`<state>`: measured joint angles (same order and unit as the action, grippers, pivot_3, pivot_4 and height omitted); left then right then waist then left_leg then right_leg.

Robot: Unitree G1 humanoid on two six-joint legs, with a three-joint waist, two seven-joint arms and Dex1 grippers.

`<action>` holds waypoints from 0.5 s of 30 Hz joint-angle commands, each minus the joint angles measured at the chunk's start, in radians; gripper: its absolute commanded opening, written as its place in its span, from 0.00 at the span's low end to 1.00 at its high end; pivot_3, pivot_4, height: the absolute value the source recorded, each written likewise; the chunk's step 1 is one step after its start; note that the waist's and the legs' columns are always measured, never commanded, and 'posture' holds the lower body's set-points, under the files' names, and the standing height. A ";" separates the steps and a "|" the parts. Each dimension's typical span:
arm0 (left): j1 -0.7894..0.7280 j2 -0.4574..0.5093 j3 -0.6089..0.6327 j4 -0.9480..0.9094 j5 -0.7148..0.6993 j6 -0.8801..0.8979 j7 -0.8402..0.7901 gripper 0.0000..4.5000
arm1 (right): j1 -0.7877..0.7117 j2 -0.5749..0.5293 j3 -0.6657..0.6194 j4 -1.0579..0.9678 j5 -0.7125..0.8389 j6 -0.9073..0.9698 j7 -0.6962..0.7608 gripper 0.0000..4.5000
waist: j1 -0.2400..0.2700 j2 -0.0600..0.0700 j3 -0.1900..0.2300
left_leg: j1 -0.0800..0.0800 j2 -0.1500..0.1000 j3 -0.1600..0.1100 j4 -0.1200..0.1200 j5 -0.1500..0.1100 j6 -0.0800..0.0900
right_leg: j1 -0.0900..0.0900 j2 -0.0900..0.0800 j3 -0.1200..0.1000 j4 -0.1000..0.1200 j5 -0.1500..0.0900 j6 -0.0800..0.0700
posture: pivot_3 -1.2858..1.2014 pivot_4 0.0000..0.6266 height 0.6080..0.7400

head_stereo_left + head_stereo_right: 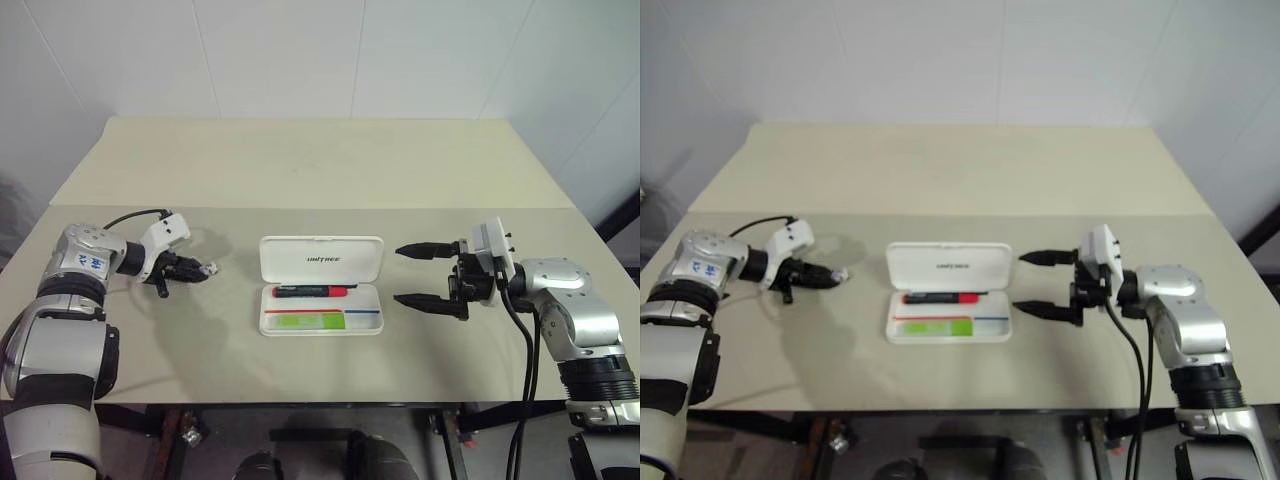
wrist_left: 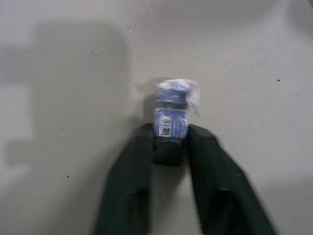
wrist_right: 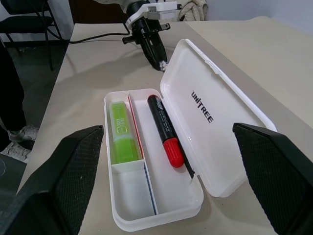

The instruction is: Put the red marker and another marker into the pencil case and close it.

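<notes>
The white pencil case [image 1: 321, 285] is lying open in the middle of the beige counter [image 1: 300, 170], its lid [image 1: 321, 257] tipped back toward the far side and showing small dark lettering. Inside the tray, the red marker [image 3: 166, 129] is resting in the long compartment next to the lid hinge, its red cap pointing toward the robot's right. The light-green marker [image 3: 121, 131] is lying in the near compartment, on the other side of a thin divider, toward the tray's left end; the rest of that near row is a small bare compartment. To the case's left and well apart from it, the left tool [image 1: 197, 269] is sitting low over the counter with its two black fingers [image 2: 128, 181] clamping a small blue-labelled object [image 2: 171, 115] with a barcode and a crumpled pale end; what it is cannot be told. To the right of the case, the right tool [image 1: 420, 275] is hovering just beside the tray's right end, pointing toward the case, with its fingers [image 3: 54, 186] standing wide apart and gripping nothing. A dark cable [image 1: 128, 216] is looping up from the left wrist.
</notes>
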<state>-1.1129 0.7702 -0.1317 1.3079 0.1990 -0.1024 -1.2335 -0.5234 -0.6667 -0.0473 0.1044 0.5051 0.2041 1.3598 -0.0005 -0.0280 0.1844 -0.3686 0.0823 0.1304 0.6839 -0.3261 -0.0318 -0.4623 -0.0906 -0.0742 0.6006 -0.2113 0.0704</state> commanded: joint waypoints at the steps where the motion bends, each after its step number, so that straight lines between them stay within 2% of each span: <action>1: 0.014 -0.010 0.000 0.013 0.012 -0.005 -0.013 0.08 | -0.011 -0.004 -0.019 -0.027 0.010 -0.006 -0.009 1.00 | 0.000 0.000 0.000 | 0.000 0.000 0.000 0.000 0.000 0.000 | 0.000 0.000 0.000 0.000 0.000 0.000 | 0.52 0.24 1.00; 15: -0.021 0.035 0.067 -0.088 -0.065 -0.141 -0.090 0.07 | -0.013 -0.012 -0.022 -0.025 0.012 0.000 -0.011 1.00 | -0.001 0.000 0.000 | -0.002 0.000 0.000 0.000 0.000 -0.001 | -0.001 0.000 -0.001 -0.002 0.000 0.000 | 0.52 0.24 1.00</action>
<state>-1.1101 0.7750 -0.0941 1.2616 0.1706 -0.2222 -1.3106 -0.5239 -0.6669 -0.0474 0.1044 0.5050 0.2048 1.3523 -0.0019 -0.0282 0.1845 -0.3705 0.0825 0.1304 0.6839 -0.3258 -0.0326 -0.4628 -0.0905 -0.0748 0.5983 -0.2111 0.0708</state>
